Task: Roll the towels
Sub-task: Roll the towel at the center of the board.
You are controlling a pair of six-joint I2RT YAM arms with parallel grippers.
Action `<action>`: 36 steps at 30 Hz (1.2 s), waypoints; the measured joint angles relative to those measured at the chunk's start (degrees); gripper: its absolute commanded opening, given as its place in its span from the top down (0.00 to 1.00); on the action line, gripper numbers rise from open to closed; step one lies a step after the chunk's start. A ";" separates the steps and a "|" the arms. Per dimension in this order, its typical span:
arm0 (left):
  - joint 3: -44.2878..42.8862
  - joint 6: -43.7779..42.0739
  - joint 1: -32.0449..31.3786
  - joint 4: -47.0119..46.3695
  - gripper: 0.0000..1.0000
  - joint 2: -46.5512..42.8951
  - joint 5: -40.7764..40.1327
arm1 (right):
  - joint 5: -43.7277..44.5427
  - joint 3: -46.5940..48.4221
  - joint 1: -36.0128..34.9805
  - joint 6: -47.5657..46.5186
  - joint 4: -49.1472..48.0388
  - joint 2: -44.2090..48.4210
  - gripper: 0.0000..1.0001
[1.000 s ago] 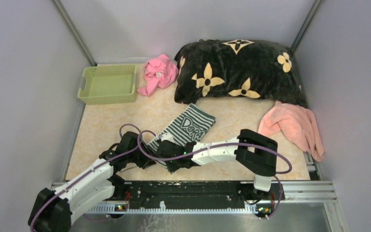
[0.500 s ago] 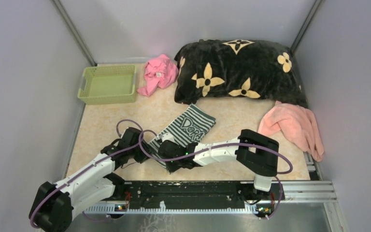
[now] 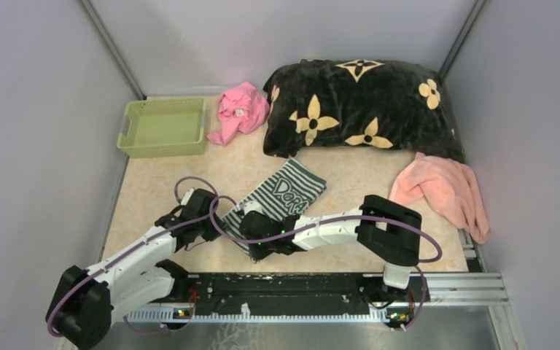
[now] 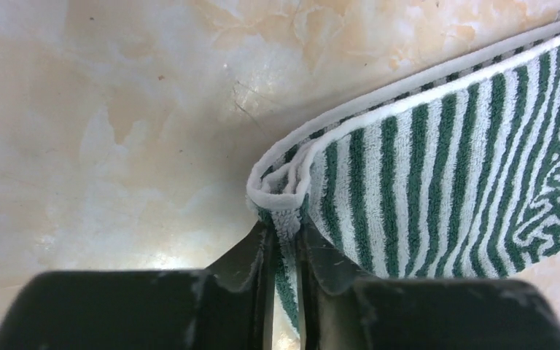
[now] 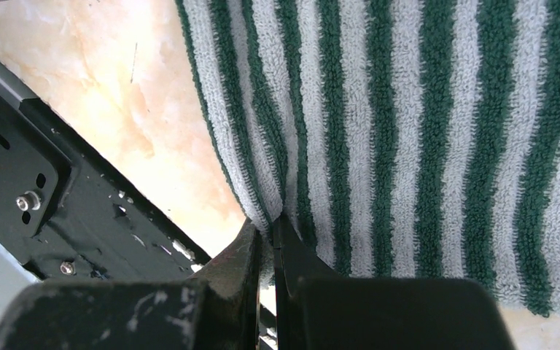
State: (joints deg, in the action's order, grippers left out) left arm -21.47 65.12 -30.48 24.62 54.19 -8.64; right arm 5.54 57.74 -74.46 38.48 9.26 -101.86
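Pale marble tabletop held the soft, floppy green-and-white striped terry towel, just in front of the big black flowered blanket. Both the left tool and the right tool were pinched tight on its near edge, a good place to grip.

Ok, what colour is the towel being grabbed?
Green-and-white striped towel, clearest from the right wrist view.

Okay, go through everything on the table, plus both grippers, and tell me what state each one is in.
striped towel: spread out, not rolled, near end pinched by both grippers
pale pink towel: crumpled heap, not rolled
bright pink cloth: bunched up
green basket: upright, empty
black blanket: bundled at the back
left gripper: shut on the striped towel's corner
right gripper: shut on the striped towel's edge
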 measured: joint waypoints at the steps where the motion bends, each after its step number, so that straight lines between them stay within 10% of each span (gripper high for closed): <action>1: -0.33 -0.28 0.00 0.17 0.92 0.37 -0.09 | -0.11 0.00 0.00 -0.17 -0.11 0.00 1.00; 10: -6.56 -3.78 -0.02 4.85 0.97 5.51 -0.52 | -2.05 -1.07 0.26 -0.94 -2.91 0.42 1.00; 17: -11.10 -7.02 -0.09 8.02 0.69 10.84 -0.85 | -9.31 -6.01 3.76 2.03 -10.54 1.62 1.00; 36: -14.51 -12.94 -0.02 8.13 0.37 7.85 -2.80 | -32.79 -19.26 16.41 15.30 -28.96 2.91 1.00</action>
State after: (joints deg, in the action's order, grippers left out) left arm -35.99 52.18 -30.50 32.75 62.04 -11.44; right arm -27.24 38.48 -58.04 53.78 -19.70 -98.96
